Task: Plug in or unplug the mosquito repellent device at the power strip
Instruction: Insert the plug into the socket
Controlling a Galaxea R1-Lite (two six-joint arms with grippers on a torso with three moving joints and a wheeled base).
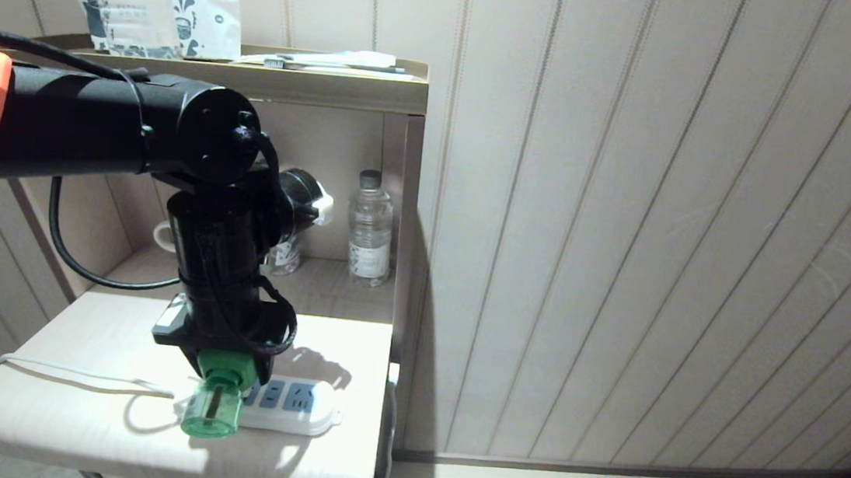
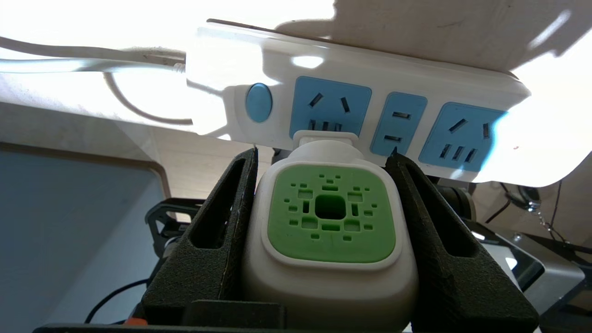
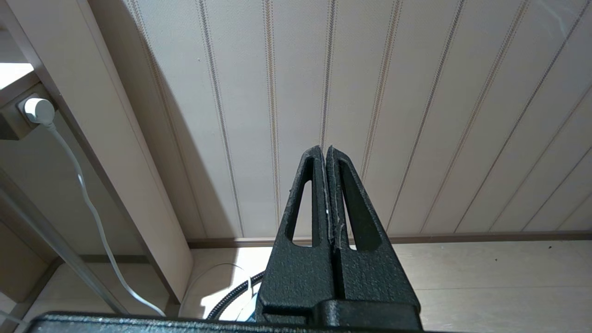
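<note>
- Left gripper (image 2: 323, 162): jaws clamp the mosquito repellent device (image 2: 329, 231) by the two sides of its white cap; green vented face toward the wrist camera.
- Device lies level between the jaws, its plug end at the leftmost socket of the power strip (image 2: 351, 101); how deep it is seated cannot be told.
- Strip lies flat on the surface (image 1: 112, 334), just beyond the jaw tips.
- Right gripper (image 3: 326, 155): jaws pressed together, holding nothing, facing the panelled wall (image 3: 416, 92).
</note>
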